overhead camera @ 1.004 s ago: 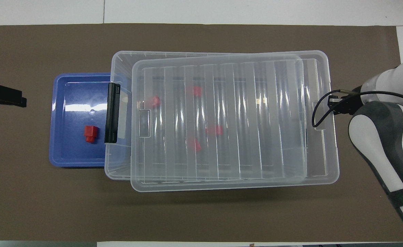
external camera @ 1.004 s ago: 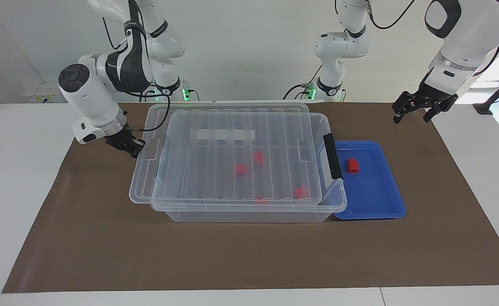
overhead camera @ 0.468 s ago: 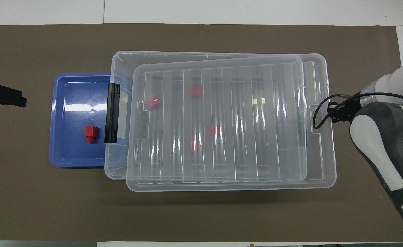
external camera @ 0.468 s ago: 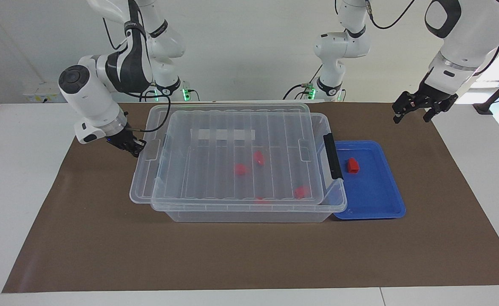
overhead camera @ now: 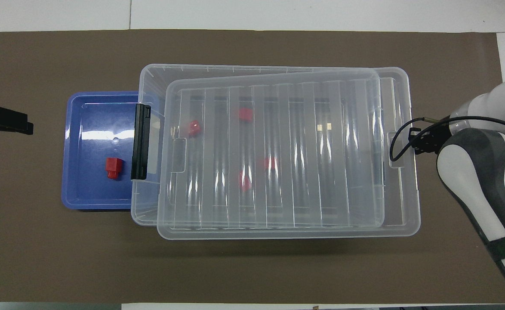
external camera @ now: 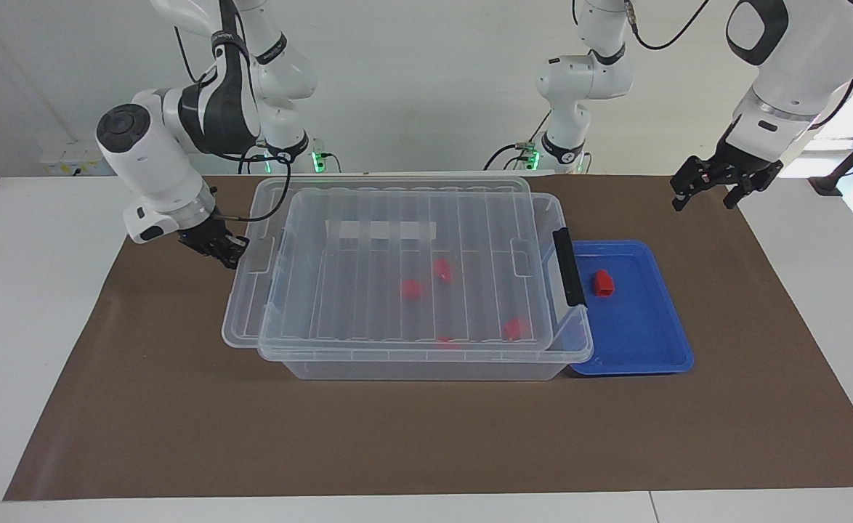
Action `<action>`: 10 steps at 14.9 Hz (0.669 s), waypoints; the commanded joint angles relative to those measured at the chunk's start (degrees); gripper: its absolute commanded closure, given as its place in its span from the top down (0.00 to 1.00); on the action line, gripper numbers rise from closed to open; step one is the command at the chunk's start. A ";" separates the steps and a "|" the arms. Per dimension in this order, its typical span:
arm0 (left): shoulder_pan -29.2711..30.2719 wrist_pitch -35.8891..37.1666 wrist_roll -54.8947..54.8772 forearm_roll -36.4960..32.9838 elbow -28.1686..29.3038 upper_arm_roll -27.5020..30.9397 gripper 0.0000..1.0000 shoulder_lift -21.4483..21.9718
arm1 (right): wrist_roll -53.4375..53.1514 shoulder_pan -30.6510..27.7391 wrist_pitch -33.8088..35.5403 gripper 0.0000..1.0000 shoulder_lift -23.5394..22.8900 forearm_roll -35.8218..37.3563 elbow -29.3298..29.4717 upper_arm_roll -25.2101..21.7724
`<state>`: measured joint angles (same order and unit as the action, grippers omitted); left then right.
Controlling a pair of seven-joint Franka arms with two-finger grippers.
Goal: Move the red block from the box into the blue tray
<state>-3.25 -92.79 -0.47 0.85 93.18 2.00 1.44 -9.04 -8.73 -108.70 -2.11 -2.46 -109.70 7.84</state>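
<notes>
The box (external camera: 426, 369) (overhead camera: 149, 77) is a large clear bin in the middle of the brown mat. Its ribbed clear lid (external camera: 368, 305) (overhead camera: 321, 150) lies askew on it. Several red blocks (external camera: 411, 290) (overhead camera: 244, 183) show through the lid, inside the box. One red block (external camera: 601, 283) (overhead camera: 113, 168) lies in the blue tray (external camera: 652, 341) (overhead camera: 84, 189), which touches the box at the left arm's end. My right gripper (external camera: 217, 247) (overhead camera: 422, 140) is at the lid's end edge, toward the right arm's end. My left gripper (external camera: 704, 196) (overhead camera: 3, 120) hangs open and empty over the mat's edge beside the tray.
A black clip handle (external camera: 569, 266) (overhead camera: 140, 142) sits on the box's end over the tray's rim. The brown mat (external camera: 397, 436) (overhead camera: 252, 271) covers the white table. A cable loops from the right wrist over the lid's end.
The lid has turned a little and settled lower on the box's rim. My right gripper has shifted slightly at the lid's end. The left arm has not moved.
</notes>
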 commanded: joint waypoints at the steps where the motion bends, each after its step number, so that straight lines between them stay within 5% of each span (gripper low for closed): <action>1: 0.70 0.86 -0.67 -0.06 0.16 -0.33 1.00 0.85 | 7.44 -1.99 4.80 1.00 0.27 0.08 5.35 0.16; 6: 0.70 0.86 -0.67 -0.06 0.16 -0.33 1.00 0.85 | 7.64 -1.47 17.00 1.00 0.27 2.54 16.17 0.42; 10: 0.70 0.86 -0.67 -0.06 0.16 -0.33 1.00 0.76 | 8.69 -2.35 19.84 1.00 0.88 4.12 17.07 0.07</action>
<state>-3.25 -92.79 -0.47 0.85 93.18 2.00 1.44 -2.41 -10.16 -89.87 -1.03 0.16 -93.14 7.77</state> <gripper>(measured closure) 0.000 0.000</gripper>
